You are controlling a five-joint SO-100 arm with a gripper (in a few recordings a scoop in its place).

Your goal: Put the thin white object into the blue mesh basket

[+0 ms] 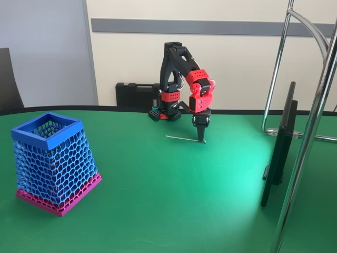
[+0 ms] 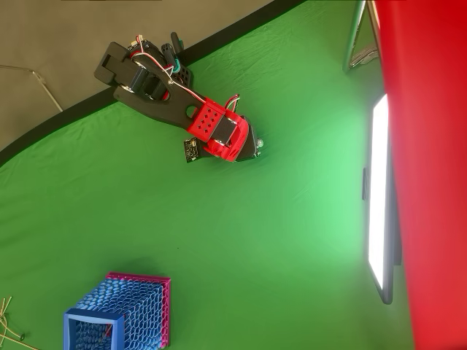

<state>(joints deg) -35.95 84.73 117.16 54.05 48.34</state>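
One red and black robot arm [image 1: 181,79] reaches down to a green table [image 1: 174,200]. Its end effector [image 1: 201,138] points straight down with its fingers pressed together at the tip, right at one end of the thin white object [image 1: 184,138]; whether it actually pinches the stick cannot be told. The stick lies flat on the table, stretching left from the end effector in the fixed view. The blue mesh basket [image 1: 52,161] stands upright on its pink base, well apart from the end effector, toward the table's near left side.
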